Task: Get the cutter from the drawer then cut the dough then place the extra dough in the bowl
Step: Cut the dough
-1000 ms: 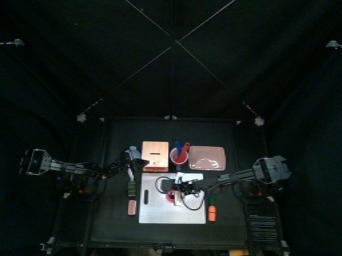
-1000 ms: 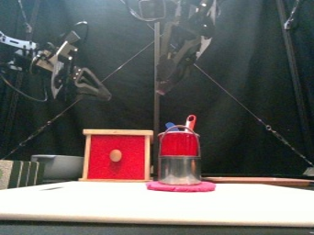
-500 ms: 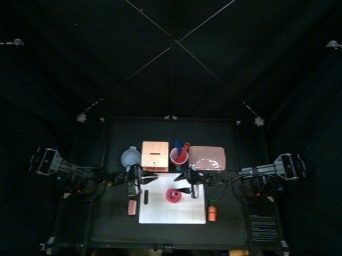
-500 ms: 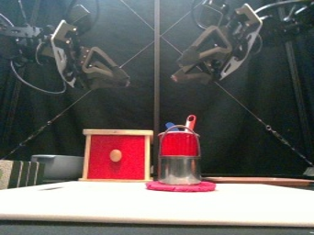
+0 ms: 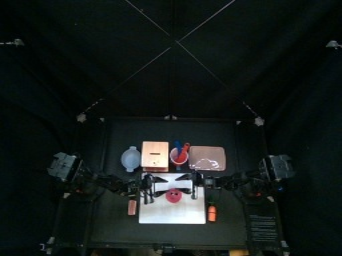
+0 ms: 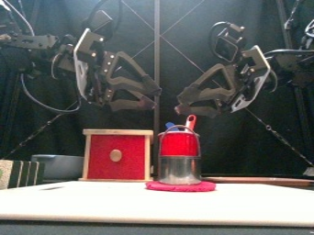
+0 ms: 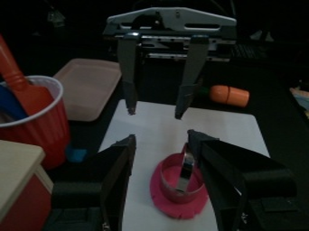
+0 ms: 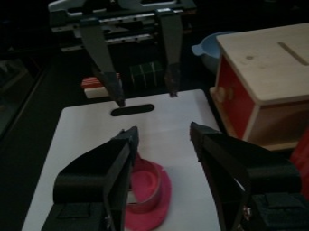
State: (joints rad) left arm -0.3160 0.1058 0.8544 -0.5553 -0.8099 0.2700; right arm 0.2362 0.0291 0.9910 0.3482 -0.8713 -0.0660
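A small black table (image 5: 114, 226) stands inside black curtains (image 5: 171, 60). On it lies one white rectangular cutting board (image 5: 167, 213). In the middle of the board lies one flat pink disc of dough (image 5: 174, 197), and one round metal cutter (image 6: 181, 171) sits upright on top of the dough.

Behind the board is a row of things:
- one blue-grey bowl (image 5: 130, 157)
- one pale wooden box with a red drawer front (image 6: 117, 155), drawer shut
- one red cup (image 6: 179, 144) holding two toy knives, one blue (image 6: 171, 127) and one red (image 6: 190, 120)
- one flat pink tray (image 5: 211, 157)

One orange toy food (image 5: 210, 212) lies at the board's right edge, and one small red toy (image 5: 132, 206) lies just off its left edge.

Two arms hang over the board, facing each other across the cutter. The left gripper (image 8: 145, 96) and the right gripper (image 7: 154, 110) both have their jaws spread apart, grasp nothing, and are clear of the cutter.
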